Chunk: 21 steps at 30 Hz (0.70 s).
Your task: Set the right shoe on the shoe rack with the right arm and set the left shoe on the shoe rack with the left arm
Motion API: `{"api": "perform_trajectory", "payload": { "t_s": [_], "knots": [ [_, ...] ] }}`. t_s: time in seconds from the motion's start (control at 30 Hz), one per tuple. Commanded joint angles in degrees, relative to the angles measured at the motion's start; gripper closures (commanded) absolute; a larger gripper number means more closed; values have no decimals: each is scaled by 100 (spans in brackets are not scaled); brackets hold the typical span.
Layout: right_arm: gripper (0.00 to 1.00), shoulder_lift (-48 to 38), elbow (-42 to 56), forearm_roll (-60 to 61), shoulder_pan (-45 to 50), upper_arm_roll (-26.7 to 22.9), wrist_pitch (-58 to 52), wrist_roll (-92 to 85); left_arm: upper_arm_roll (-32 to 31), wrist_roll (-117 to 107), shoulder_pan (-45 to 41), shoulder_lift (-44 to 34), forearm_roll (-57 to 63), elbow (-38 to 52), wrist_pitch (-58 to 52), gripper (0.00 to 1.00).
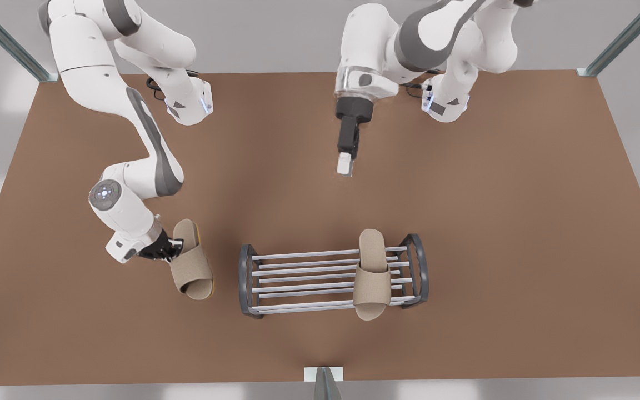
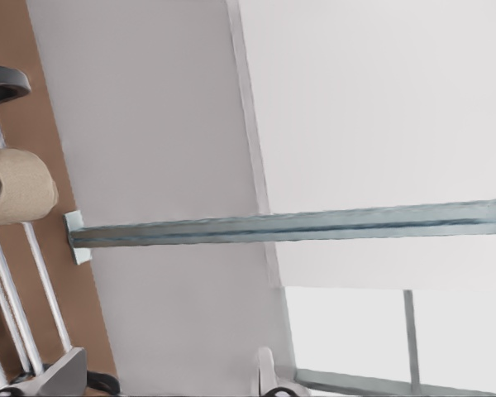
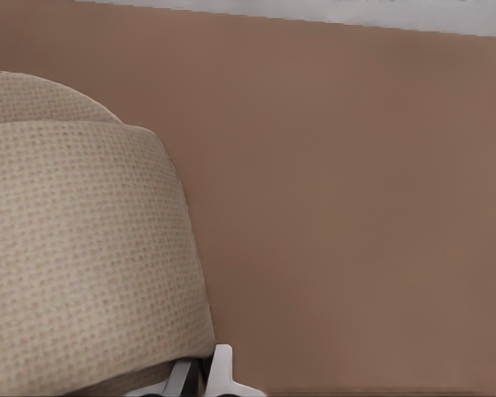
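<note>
Jaws of the right gripper (image 1: 173,248) are closed on the right shoe's (image 1: 191,261) side edge, with the rack (image 1: 250,266) just beyond the shoe; being light and soft, it is judged best gripped at the firmer sole edge, while the left gripper (image 1: 345,161), whose state cannot be told, waits far from the left shoe (image 1: 371,275) racked.

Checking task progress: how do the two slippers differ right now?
The left shoe lies across the shoe rack bars; the right shoe is off the rack, over the table beside it. The right claw grips the right shoe; nothing touches the left shoe. Both are beige open-toe slides.
</note>
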Motion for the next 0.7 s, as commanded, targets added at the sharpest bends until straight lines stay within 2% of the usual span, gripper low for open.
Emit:
{"api": "perform_trajectory", "payload": {
  "t_s": [0.0,0.03,0.07,0.13,0.17,0.23,0.27,0.3,0.33,0.4,0.53,0.57,0.6,0.67],
  "knots": [
    [79,-93,302,123,3,8,-1278,101,1395,11329,1381,-45,-5905,1142,-5587,0],
    [79,-102,530,184,11,8,-1647,101,2342,13742,1390,-45,-5835,1336,-6456,0],
    [79,-93,908,193,38,8,-2165,110,2794,15426,1390,95,-5283,1327,-6599,0],
    [79,-84,1568,457,73,-1,-2904,101,2750,16142,1284,948,-4692,1318,-6249,0],
    [79,-84,1744,475,82,8,-2966,128,2628,16151,1293,958,-4692,1152,-5730,0],
    [79,-67,2166,668,117,61,-3204,453,1520,16160,2092,738,-4674,712,-4991,0],
    [79,-58,2342,685,266,78,-3265,672,1020,16160,2426,624,-4447,484,-4746,0],
    [79,-41,2412,686,354,87,-3274,892,273,16089,2786,299,-3778,-175,-4245,0],
    [79,-23,2597,694,468,78,-3274,1042,-325,16098,3393,105,-3787,-343,-4156,0],
    [79,3,2754,765,688,78,-3344,1402,-466,16142,3552,-238,-3795,-387,-4227,0],
    [79,777,4038,703,1303,17,-3889,2377,-422,16327,3605,-335,-3830,-334,-4473,0],
    [79,979,4398,703,1505,-141,-4038,2588,-414,16309,3754,-291,-3848,-334,-4420,0],
    [79,1172,4785,721,1997,-607,-4179,2729,-405,16283,3842,-247,-3997,-343,-4209,0],
    [79,1523,5242,721,2358,-800,-4249,3238,-405,16256,3851,-212,-3997,-360,-4112,0]
  ]
}}
